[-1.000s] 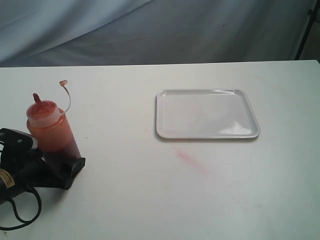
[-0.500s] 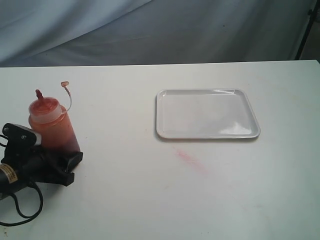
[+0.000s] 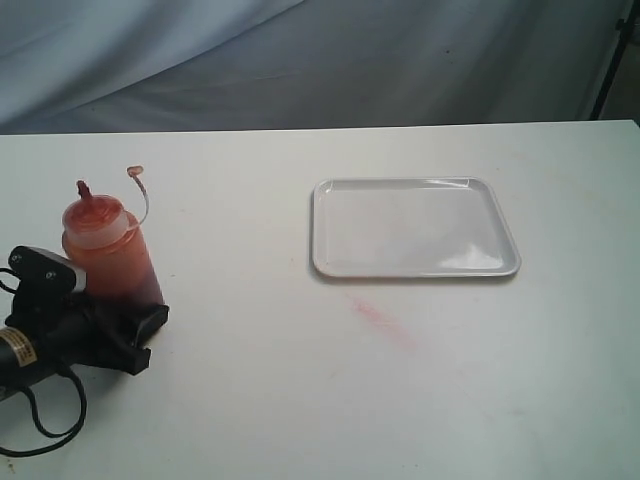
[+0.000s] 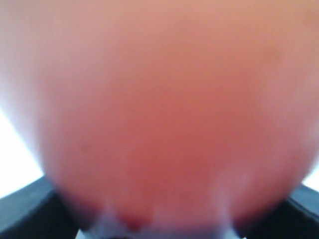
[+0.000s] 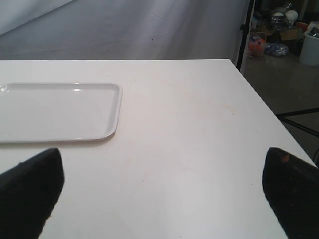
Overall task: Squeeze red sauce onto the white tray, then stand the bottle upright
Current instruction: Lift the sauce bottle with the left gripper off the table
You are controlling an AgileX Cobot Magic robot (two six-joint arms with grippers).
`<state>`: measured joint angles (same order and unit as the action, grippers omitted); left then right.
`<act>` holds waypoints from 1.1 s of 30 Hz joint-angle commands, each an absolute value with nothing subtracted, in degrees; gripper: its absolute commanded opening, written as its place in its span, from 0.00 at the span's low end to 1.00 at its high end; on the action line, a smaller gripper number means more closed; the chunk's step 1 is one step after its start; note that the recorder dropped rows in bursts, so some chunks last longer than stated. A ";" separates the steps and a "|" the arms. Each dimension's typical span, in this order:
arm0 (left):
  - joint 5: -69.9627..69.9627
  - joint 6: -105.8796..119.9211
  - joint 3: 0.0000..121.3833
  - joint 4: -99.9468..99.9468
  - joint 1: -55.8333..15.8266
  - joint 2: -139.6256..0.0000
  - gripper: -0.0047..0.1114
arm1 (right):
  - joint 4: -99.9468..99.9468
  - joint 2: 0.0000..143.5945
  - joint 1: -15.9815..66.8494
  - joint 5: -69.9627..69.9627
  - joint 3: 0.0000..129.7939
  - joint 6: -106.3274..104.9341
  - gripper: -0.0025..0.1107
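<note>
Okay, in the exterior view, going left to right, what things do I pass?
bottle → white tray → dark stand pole beyond the table's right corner.

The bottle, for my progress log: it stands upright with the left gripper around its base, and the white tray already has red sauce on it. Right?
No: the white tray has nothing on it yet, as the exterior view shows. The bottle does stand upright, the left gripper around its base.
</note>
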<state>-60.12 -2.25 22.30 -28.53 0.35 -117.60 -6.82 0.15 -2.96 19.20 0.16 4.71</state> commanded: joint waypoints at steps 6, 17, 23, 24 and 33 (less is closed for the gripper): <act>-67.43 2.10 22.24 -29.78 0.00 -113.92 0.04 | -7.30 0.00 -3.35 18.66 0.00 4.95 0.95; -69.96 7.08 24.25 -30.60 0.00 -110.08 0.04 | -7.30 0.00 -3.35 18.66 0.00 4.95 0.95; -69.96 6.97 31.18 -30.60 0.00 -110.08 0.04 | -7.30 0.00 -3.35 18.66 0.00 4.95 0.95; -69.96 6.57 33.24 -30.60 0.00 -110.08 0.04 | -7.30 0.00 -3.35 18.66 0.00 4.95 0.95; -58.58 3.94 41.62 -35.09 -5.45 -110.08 0.04 | -7.30 0.00 -3.35 18.66 0.00 4.95 0.95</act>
<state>-55.89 4.59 40.80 -35.16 -3.35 -111.11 -6.82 0.15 -2.96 19.20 0.16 4.71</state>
